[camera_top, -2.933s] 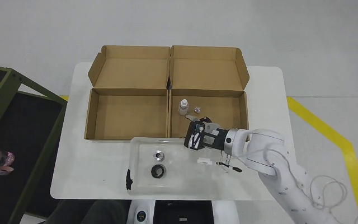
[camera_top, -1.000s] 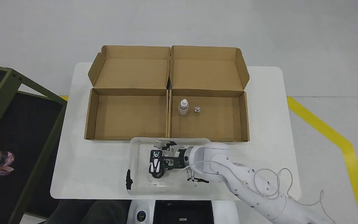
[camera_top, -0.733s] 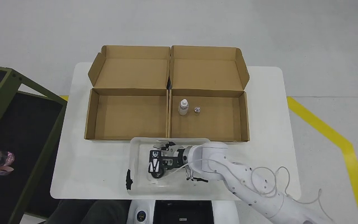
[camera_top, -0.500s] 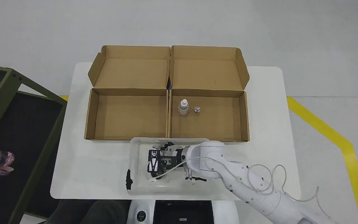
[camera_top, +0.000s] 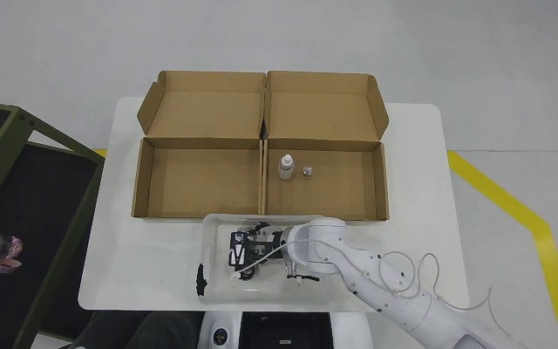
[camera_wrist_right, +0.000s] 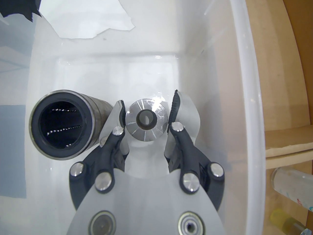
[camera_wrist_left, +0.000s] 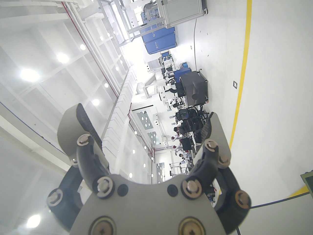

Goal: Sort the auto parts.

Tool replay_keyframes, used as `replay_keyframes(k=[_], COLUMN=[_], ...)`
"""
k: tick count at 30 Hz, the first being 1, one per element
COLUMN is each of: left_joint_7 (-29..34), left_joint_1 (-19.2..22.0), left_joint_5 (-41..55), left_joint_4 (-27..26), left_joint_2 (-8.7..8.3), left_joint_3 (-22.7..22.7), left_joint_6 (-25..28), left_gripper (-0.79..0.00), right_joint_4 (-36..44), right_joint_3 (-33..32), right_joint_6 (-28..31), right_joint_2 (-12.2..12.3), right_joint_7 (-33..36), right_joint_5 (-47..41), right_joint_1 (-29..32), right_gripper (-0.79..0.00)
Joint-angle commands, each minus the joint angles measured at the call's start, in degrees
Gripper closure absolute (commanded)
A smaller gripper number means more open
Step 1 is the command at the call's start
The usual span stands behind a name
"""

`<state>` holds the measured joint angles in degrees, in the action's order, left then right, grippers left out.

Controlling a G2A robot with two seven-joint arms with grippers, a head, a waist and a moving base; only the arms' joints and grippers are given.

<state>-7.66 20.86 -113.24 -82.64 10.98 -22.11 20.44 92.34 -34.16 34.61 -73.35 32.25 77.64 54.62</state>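
I'm working my right gripper [camera_wrist_right: 148,99] down inside the clear bin [camera_wrist_right: 247,74] at the near edge of the table [camera_top: 418,174], and I'm pinching its pads [camera_wrist_right: 174,106] in narrow against a silver bushing [camera_wrist_right: 146,121], one on each side of its round face. The bushing is sitting on the bin floor with its centre hole facing my wrist camera. A dark linear bearing [camera_wrist_right: 62,128] is lying just beside it, its steel sleeve pressing against the outside of one of my fingers and its open bore showing rows of small balls. From above, I'm seeing my right gripper [camera_top: 237,253] reaching across to the left part of the bin [camera_top: 209,236]. A torn paper scrap [camera_wrist_right: 83,10] is showing at the bin's left wall, and a black scrap [camera_top: 201,281] is hanging at its left corner. Beyond the bin, two open cartons are lying side by side: the left-hand carton [camera_top: 196,183] and the right-hand carton [camera_top: 381,183], which is holding a small bottle [camera_top: 286,166] and a small metal piece [camera_top: 306,171]. My left gripper [camera_wrist_left: 145,113] is pointing out into the hall, spread wide and holding nothing.
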Motion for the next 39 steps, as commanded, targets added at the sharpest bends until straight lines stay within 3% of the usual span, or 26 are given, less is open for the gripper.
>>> replay_keyframes(k=[1, 4, 29, 39], left_joint_7=[0.0, 0.0, 0.0, 0.0], left_joint_1=[0.0, 0.0, 0.0, 0.0], left_joint_5=[0.0, 0.0, 0.0, 0.0], left_joint_4=[0.0, 0.0, 0.0, 0.0], left_joint_2=[0.0, 0.0, 0.0, 0.0], left_joint_3=[0.0, 0.0, 0.0, 0.0], left_joint_6=[0.0, 0.0, 0.0, 0.0], left_gripper=[-0.785, -0.785, -0.785, -0.785], right_joint_4=[-0.1, 0.0, 15.5, 16.8], right_joint_3=[0.1, 0.0, -6.6, -9.3], right_joint_6=[0.0, 0.1, 2.2, 1.8], right_joint_2=[-0.1, -0.2, 1.2, 1.3], right_joint_7=[-0.1, -0.3, -1.4, -4.0], right_joint_5=[-0.1, -0.1, -0.9, -2.5], right_joint_1=[0.0, 0.1, 3.8, 3.5], right_gripper=[-0.166, 0.0, 0.0, 0.0])
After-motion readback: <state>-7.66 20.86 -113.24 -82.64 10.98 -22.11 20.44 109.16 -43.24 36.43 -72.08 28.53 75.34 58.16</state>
